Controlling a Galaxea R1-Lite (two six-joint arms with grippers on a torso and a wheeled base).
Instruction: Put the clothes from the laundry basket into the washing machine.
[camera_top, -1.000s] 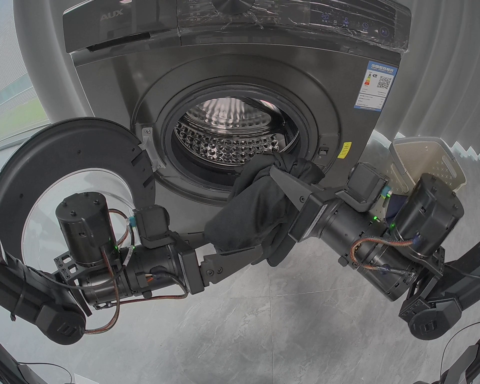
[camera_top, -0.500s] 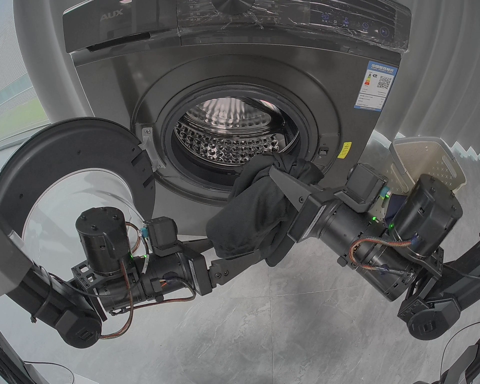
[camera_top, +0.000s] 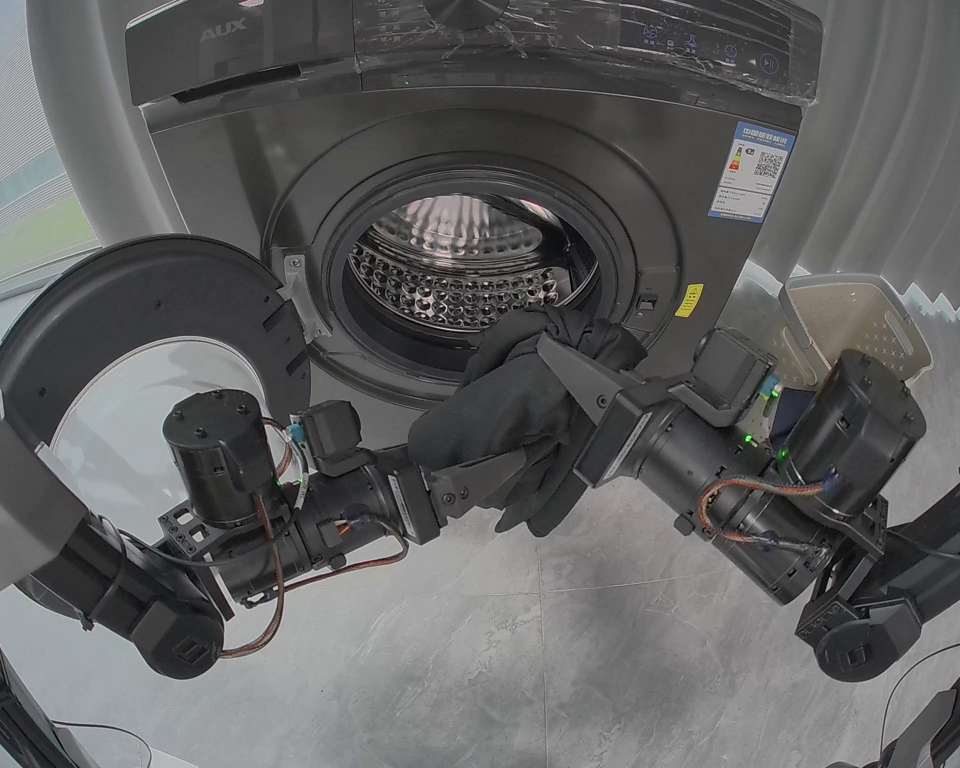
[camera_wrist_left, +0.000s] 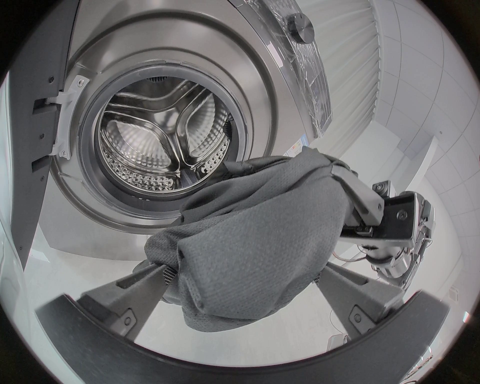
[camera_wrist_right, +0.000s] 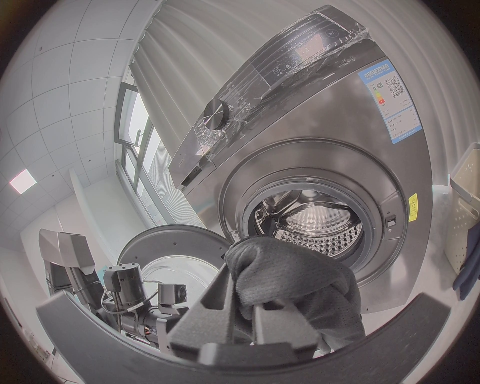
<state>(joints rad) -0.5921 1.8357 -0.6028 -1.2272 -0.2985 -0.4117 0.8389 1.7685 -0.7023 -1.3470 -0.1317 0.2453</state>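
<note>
We see an evenly bright scene, lit by daylight from the window (camera_wrist_right: 132, 122) on the robot's left and by a ceiling panel (camera_wrist_right: 22, 181). The steel drum (camera_top: 460, 250) throws back hard glints, and the plastic film (camera_top: 560, 35) over the controls of the washing machine (camera_top: 240, 170) glares in white streaks. The glossy floor (camera_top: 540, 650) carries only pale, soft shadows under the arms. The dark garment (camera_top: 500, 410) reads nearly black from the head view, its folds lost, while the left wrist view shows it grey. Both wrist views bulge like a fisheye, with black corners and bowed edges.
</note>
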